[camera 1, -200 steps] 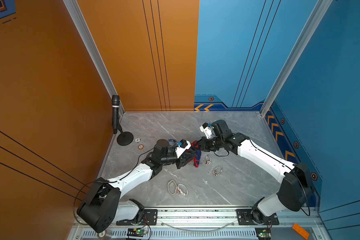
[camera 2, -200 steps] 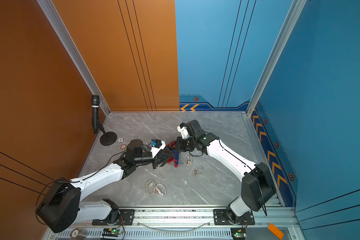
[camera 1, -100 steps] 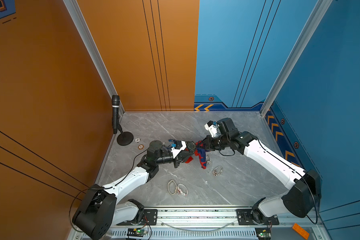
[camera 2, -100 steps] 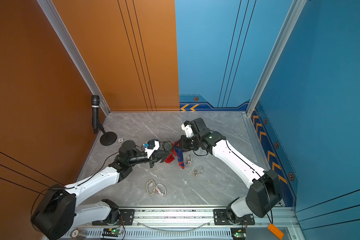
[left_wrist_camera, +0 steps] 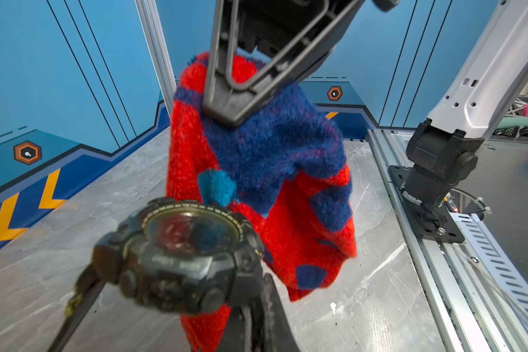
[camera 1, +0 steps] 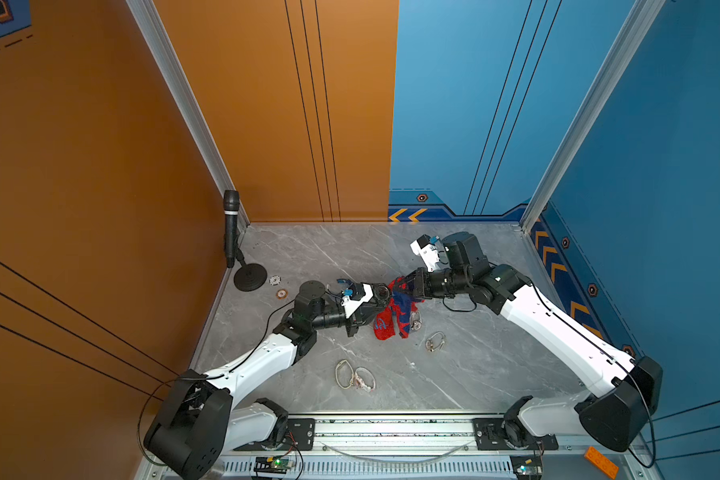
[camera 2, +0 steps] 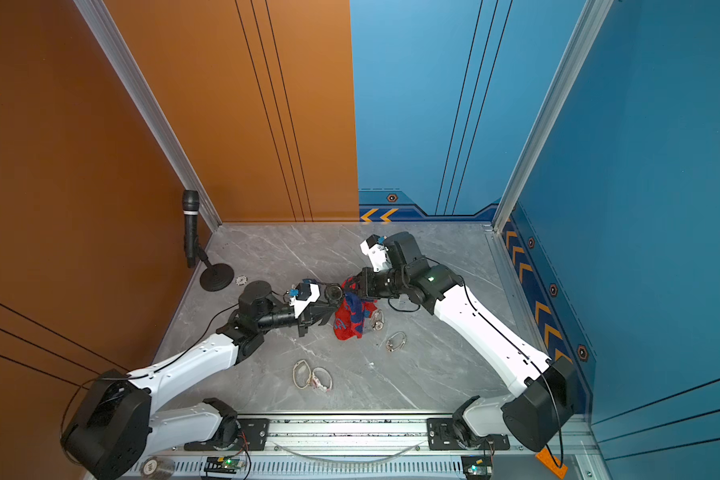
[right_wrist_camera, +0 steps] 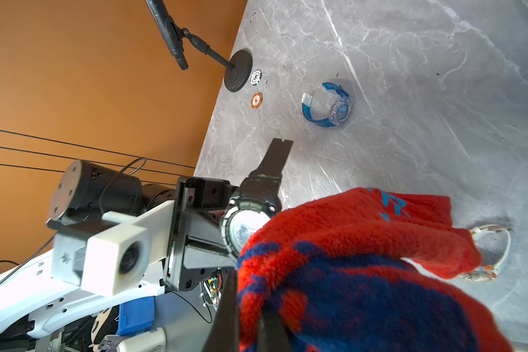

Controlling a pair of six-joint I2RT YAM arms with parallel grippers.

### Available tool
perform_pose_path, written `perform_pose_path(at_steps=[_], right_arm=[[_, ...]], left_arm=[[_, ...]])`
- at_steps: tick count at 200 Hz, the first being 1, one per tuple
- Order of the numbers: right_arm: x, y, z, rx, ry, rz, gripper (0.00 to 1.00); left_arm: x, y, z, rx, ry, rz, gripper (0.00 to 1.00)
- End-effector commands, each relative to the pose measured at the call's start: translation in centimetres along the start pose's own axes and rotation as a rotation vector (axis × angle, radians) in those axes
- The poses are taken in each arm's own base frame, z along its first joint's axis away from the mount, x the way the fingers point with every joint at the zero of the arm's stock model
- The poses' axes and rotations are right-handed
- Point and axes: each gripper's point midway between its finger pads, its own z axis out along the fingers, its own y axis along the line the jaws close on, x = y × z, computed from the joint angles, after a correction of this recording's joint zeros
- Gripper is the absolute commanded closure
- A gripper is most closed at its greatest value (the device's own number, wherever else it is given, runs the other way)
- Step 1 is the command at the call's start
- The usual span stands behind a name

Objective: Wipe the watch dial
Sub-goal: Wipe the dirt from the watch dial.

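Red cloth (right_wrist_camera: 357, 240) at watch (right_wrist_camera: 247, 226) rim

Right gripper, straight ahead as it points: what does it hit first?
Likely the black watch in the left gripper, dial first, through the cloth the right gripper holds. Gap unclear.

Red-and-blue cloth (right_wrist_camera: 363, 243) hides part of the black watch (right_wrist_camera: 245, 226) in the right wrist view; the left wrist view blurs its dial lettering.

A robotics lab cell: orange and blue panel walls (camera 1: 267, 124), aluminium base rail (camera 1: 391, 428), grey marble tabletop (camera 1: 474, 374).
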Motion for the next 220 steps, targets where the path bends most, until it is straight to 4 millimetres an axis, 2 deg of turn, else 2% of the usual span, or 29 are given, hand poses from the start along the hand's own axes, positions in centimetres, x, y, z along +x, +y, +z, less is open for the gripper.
perform_pose_path(at_steps=[1, 23, 58, 95, 116, 161, 183, 209, 220], right_arm=[[-1.0, 2.9, -0.8, -0.071, -0.037, -0.036, 1.0], [-0.3, 4.1, 0.6, -0.105, 0.0, -0.051, 1.0], [0.2, 3.9, 3.1, -0.135, 0.044, -0.021, 1.0], [0.9, 1.8, 5.2, -0.109, 0.086, 0.031, 1.0], [1.2, 0.0, 5.9, -0.074, 0.099, 0.066, 1.0], [2.4, -4.4, 6.6, 0.029, 0.135, 0.139, 1.0], [2.8, -6.7, 6.1, 0.12, 0.141, 0.137, 1.0], [2.1, -7.6, 4.3, 0.21, 0.109, 0.093, 1.0], [1.5, -7.1, 3.4, 0.22, 0.078, 0.069, 1.0]], left_arm=[[-0.4, 0.6, -0.2, -0.026, 0.009, 0.017, 1.0], [-0.5, 0.4, -0.2, -0.021, 0.007, 0.021, 1.0], [-0.7, -0.3, 0.1, 0.001, 0.002, 0.034, 1.0], [-1.0, -0.4, 0.1, 0.0, -0.005, 0.042, 1.0], [-1.5, -0.5, 0.1, 0.0, -0.017, 0.05, 1.0], [-2.0, -0.5, 0.2, -0.019, -0.041, 0.063, 1.0], [-2.0, -0.4, 0.3, -0.025, -0.042, 0.066, 1.0], [-1.9, -0.4, 0.5, -0.024, -0.038, 0.062, 1.0], [-1.6, -0.4, 0.5, -0.022, -0.033, 0.058, 1.0]])
